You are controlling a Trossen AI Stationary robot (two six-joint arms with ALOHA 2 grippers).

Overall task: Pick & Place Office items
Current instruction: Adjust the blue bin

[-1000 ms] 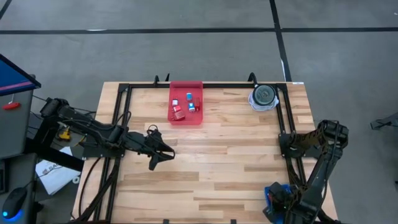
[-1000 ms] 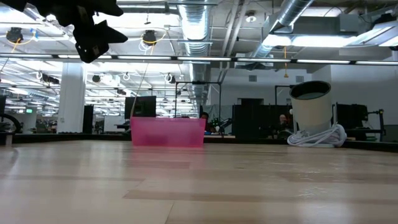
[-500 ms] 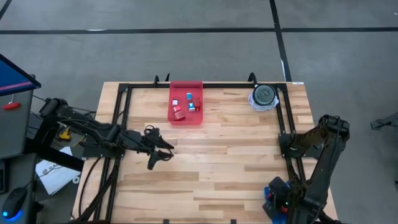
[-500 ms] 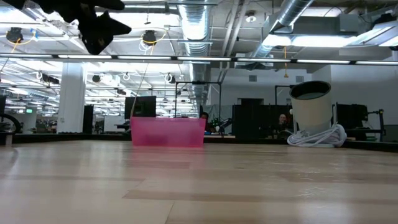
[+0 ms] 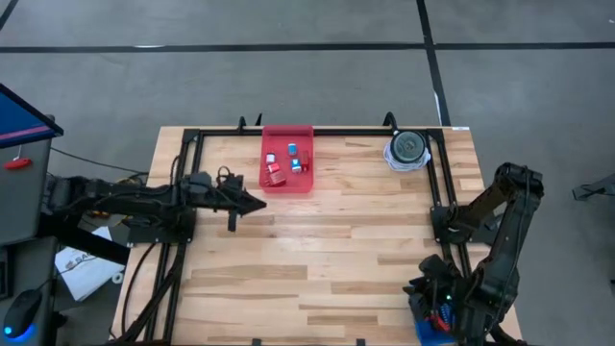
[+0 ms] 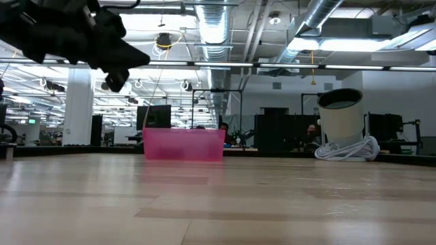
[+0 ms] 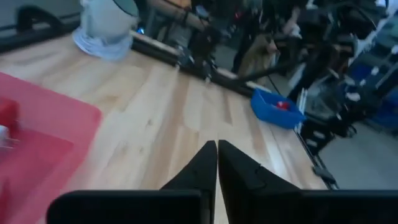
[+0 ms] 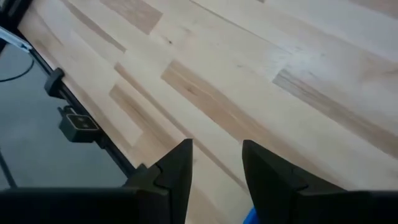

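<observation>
While poised above the wooden table point(image 5: 317, 250), left gripper point(image 5: 258, 202) seen with jaws pressed shut on nothing, just left of the red tray point(image 5: 288, 159) at the far edge. Inside that tray, small red and blue office items point(image 5: 288, 165). Right gripper point(image 8: 214, 165) at the near right corner, jaws slightly apart and empty, over bare wood beside the blue tray point(image 7: 278, 109), one red piece point(image 7: 283, 105) within. Grey-and-white round object point(image 5: 407, 149) at the far right.
</observation>
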